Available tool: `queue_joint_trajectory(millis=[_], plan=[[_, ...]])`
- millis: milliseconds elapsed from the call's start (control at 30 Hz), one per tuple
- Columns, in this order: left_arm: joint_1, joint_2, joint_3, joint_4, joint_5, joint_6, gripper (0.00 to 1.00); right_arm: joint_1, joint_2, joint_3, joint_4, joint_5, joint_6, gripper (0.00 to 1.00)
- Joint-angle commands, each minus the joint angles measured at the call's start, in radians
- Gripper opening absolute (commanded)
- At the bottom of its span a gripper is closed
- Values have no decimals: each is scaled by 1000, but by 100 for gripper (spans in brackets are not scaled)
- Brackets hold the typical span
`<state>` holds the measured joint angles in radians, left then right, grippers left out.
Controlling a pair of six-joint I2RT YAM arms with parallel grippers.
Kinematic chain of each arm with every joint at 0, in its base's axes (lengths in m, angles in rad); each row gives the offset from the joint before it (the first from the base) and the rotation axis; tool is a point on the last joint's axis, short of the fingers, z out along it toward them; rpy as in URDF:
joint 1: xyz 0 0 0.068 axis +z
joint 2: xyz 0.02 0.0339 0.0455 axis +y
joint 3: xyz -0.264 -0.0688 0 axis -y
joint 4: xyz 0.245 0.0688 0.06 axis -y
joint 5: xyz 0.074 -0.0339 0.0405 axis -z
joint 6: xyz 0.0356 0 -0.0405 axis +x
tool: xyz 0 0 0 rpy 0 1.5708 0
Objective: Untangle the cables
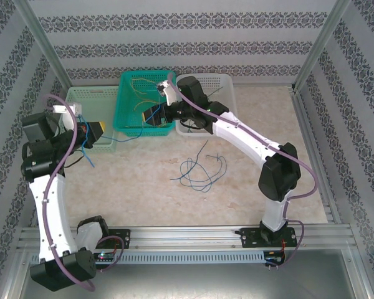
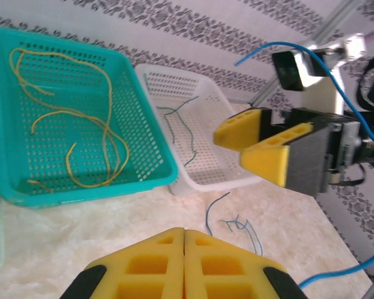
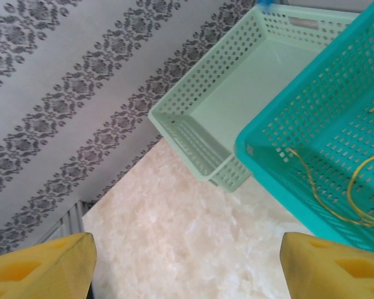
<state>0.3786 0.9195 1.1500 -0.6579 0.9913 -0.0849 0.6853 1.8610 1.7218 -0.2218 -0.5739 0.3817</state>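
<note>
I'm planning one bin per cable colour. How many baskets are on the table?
3. The pale green basket sits at the far left, the teal basket is next to it, and the white basket is right of that. A hidden fourth seems unlikely.

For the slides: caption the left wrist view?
Shut left tool in front, open right tool beyond; yellow cables lie in the teal basket.
</note>
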Motion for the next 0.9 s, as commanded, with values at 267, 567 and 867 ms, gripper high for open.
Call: queue_joint_trajectory(millis=[267,567,867], plan=[[-15,-54,-11,-53,29,61,8,-86,-313,-262,40,67,-120,69],[-50,-29,-22,-32,36,10,7,97,-439,-328,188,111,-320,80],[-140,-2,-49,-76,-1,10,6,263,-301,-211,309,248,-450,85]])
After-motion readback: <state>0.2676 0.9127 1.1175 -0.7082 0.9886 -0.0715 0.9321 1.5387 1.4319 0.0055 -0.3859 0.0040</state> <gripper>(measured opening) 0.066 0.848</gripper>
